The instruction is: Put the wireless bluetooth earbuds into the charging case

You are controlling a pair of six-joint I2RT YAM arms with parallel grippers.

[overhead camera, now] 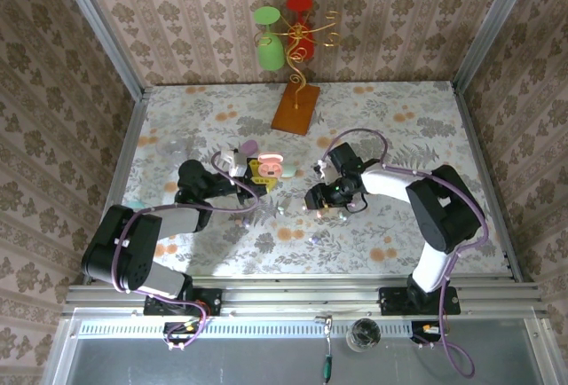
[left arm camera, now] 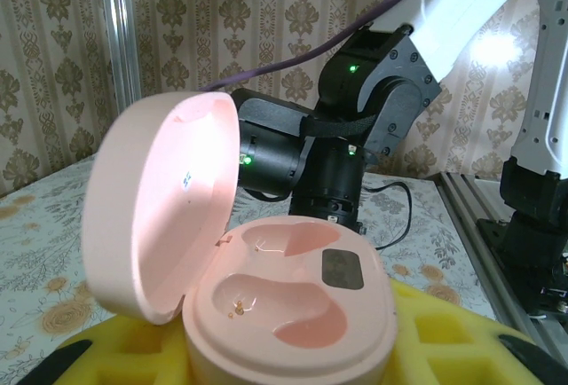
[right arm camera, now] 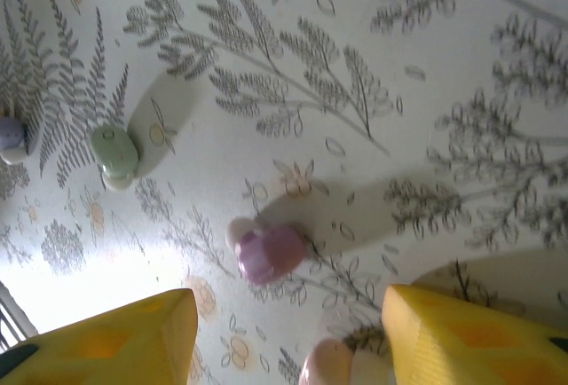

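The left end effector [left arm camera: 284, 354] clamps the open, empty charging case [left arm camera: 293, 301]; the right end effector [right arm camera: 288, 318] hangs with jaws apart over the worktop [right arm camera: 444, 92], a pinkish earbud [right arm camera: 327, 365] between them, seemingly ungripped. Pickup seems in hand; next, descend centred and close gently.

Black-white arms [overhead camera: 395, 181], purple cables [overhead camera: 358, 133], yellow fingers [right arm camera: 461, 336]

The charging case [left arm camera: 293, 310] is pink (purple earbud [right arm camera: 271, 253], mint earbud [right arm camera: 114, 151], floral tablecloth [right arm camera: 417, 74])

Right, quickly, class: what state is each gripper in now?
Left gripper: shut on the open pink charging case.
Right gripper: open, with a pinkish earbud on the table between its fingers, not gripped.
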